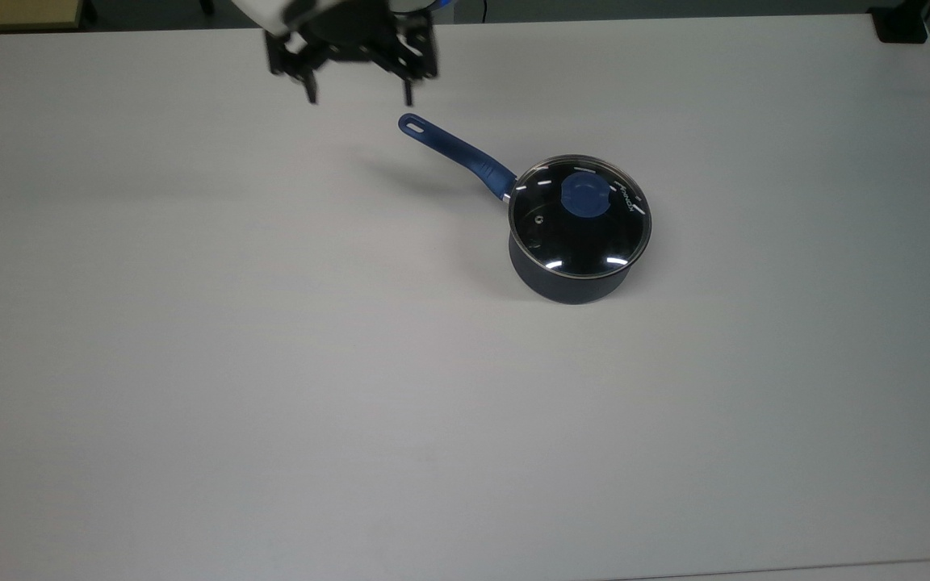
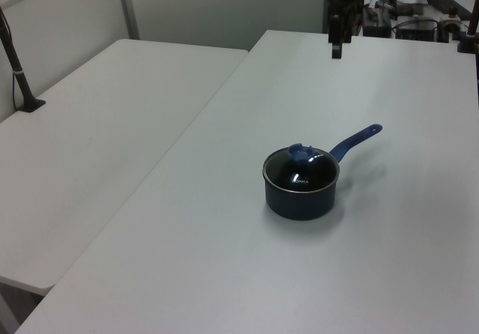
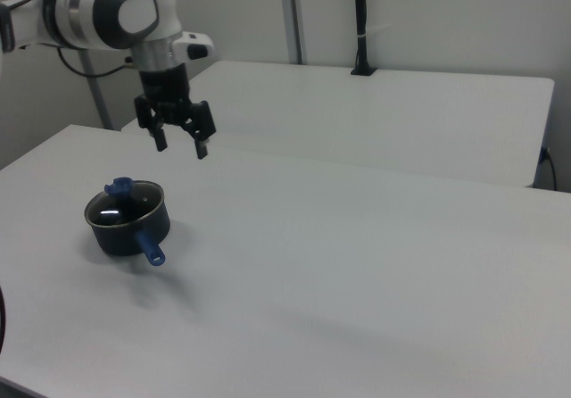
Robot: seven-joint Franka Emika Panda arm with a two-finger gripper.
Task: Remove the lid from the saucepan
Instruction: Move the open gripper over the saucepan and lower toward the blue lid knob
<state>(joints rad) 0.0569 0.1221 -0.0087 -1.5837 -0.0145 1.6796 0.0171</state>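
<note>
The saucepan is a small dark navy pot standing on the white table, right of centre in the top view. Its blue handle points toward the top view's upper left. The lid, clear glass with a blue knob, rests flat on the pan. My gripper hangs open and empty in the air above the table, near the handle's holed end and well clear of the lid. The left view has the saucepan, lid and gripper. In the right view are the saucepan, lid and gripper.
A second white table adjoins on the left view's left, with a black post clamped at its edge. A dark block sits at the top view's upper right corner. Bare tabletop surrounds the pan.
</note>
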